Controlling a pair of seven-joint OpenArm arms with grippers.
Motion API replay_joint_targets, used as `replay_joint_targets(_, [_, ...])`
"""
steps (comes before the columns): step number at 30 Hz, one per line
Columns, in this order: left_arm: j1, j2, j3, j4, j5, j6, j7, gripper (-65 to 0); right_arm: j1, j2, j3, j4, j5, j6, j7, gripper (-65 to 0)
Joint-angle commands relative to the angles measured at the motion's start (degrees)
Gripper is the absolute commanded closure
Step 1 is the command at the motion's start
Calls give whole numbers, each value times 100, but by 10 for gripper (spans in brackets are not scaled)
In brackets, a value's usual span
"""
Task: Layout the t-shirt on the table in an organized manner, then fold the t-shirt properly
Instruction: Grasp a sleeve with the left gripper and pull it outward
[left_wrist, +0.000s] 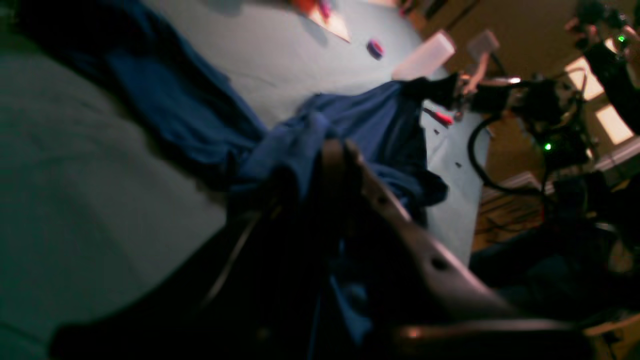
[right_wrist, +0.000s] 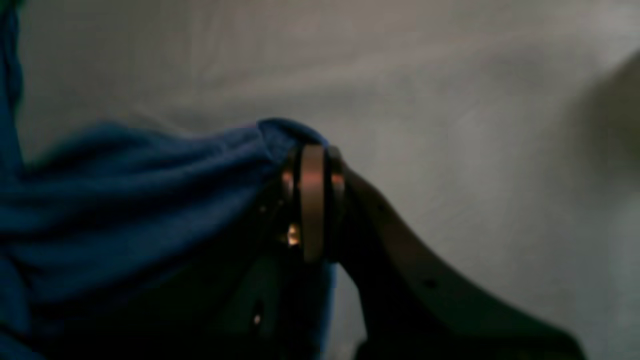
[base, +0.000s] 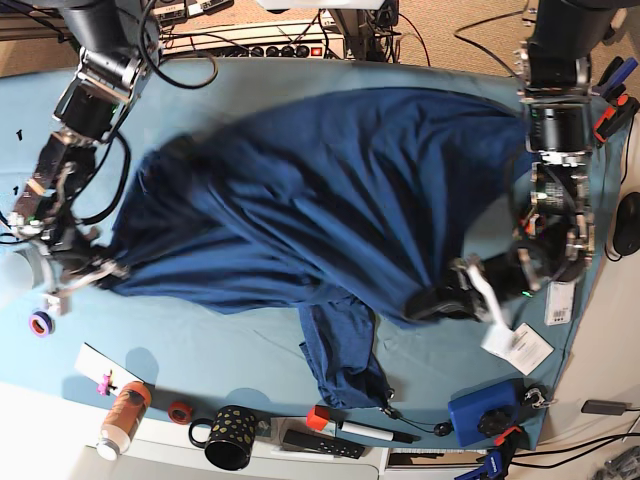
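The base view is evenly and brightly lit from above, sharp except for the moving grippers and the cloth they hold, with only soft short shadows under the folds of the t-shirt (base: 330, 190) on the table (base: 240, 340). Both wrist views are dim and blurred. In the left wrist view the lower half sinks into near black, while warm bright window patches glare at the upper right. The right wrist view is soft throughout, grey and murky, with a dark shadow at its right edge.

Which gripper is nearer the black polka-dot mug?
Right. The right gripper sits up-left of the mug; the left gripper is farther off, up-right.
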Motion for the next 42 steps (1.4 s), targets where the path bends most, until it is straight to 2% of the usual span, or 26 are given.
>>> replay_joint_targets(1, [-162, -109, -52, 243, -232, -58, -133, 0, 208, 111, 162, 105, 181, 11, 144, 0])
replay_joint_targets(6, [-160, -424, -76, 1036, -236, -58, -107, 0, 310, 114, 901, 107, 413, 22, 61, 0])
replay_joint_targets(10, [-151, -595, -76, 1637, -234, -58, 133, 0, 293, 111, 1226, 107, 476, 131, -304, 0])
replay_joint_targets(17, [157, -562, -76, 1768, -236, -58, 208, 0, 166, 96, 1250, 105, 476, 254, -431, 0])
replay_joint_targets(26, [1134, -535, -76, 1768, -240, -58, 210, 0, 9, 101, 1252, 105, 452, 258, -487, 0])
replay_joint_targets(29, [1504, -535, -76, 1768, -468, -58, 243, 0, -181, 101, 1257, 105, 411, 256, -501, 0])
replay_joint_targets(32, [1851, -533, -76, 1768, -1061, -58, 658, 0, -411, 101, 1257, 105, 343, 256, -501, 0])
replay_joint_targets(35, [2203, -533, -76, 1770, -1061, -58, 1305, 0, -643, 101, 1257, 105, 304, 256, -496, 0])
replay_joint_targets(42, [2830, -586, -85, 1784, -1061, -58, 1495, 0, -1012, 286, 1255, 105, 262, 258, -459, 0])
